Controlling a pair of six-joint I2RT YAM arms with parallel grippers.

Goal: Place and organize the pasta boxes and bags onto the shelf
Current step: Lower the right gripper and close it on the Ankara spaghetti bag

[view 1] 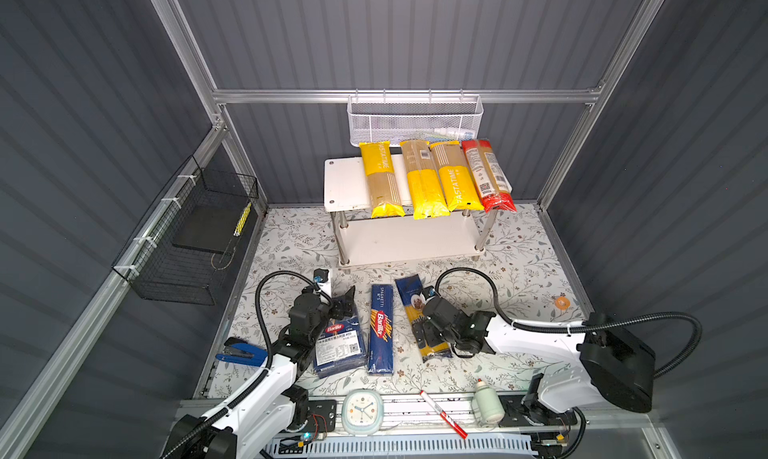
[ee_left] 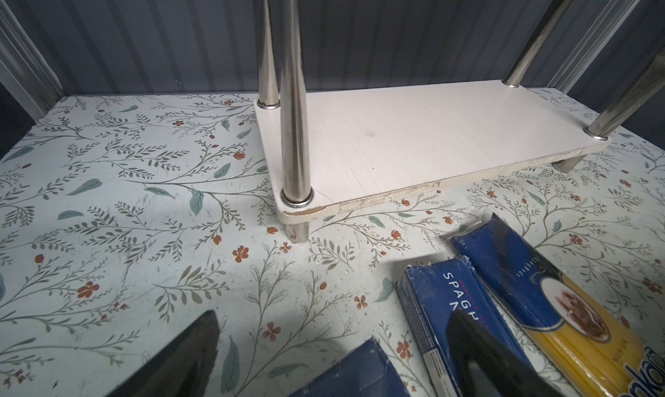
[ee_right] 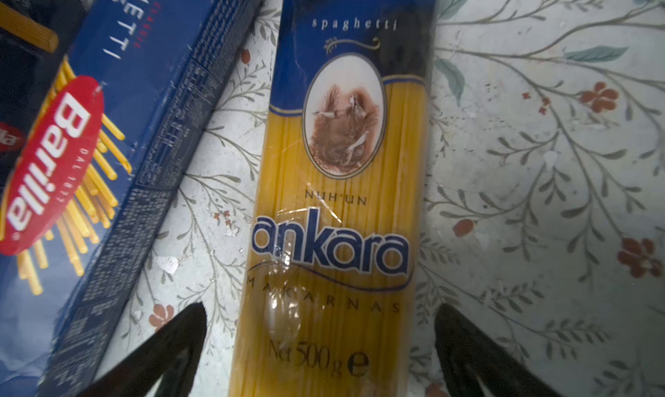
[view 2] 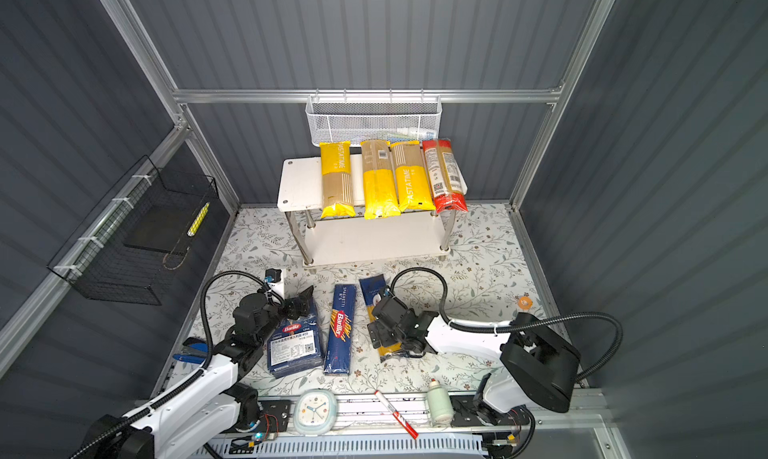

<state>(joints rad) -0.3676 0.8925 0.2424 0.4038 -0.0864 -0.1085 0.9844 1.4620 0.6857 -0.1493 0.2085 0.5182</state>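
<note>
Jaws of the right gripper (ee_right: 322, 307) stand apart astride the yellow-and-navy plastic spaghetti bag (ee_right: 338, 197): grasp pending, likely needing a centred close.

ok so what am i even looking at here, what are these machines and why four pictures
These are two white-and-black robot arms, each ending in a two-fingered gripper. Two pictures come from a camera pair high above, looking down on everything; the other two come from cameras on the arms' wrists, so black fingertips poke into them. On the flower-patterned table stands a white two-tier shelf with chrome legs; three long yellow plastic spaghetti bags and one red-and-clear bag lie across its top board. Lying on the table: a wide dark blue Barilla cardboard box, a long narrow dark blue Barilla box, and a yellow-and-navy ankara spaghetti bag. Nothing is held. The left gripper is open over the wide box's shelf-side end; the right gripper is open, fingers either side of the ankara bag.
</note>
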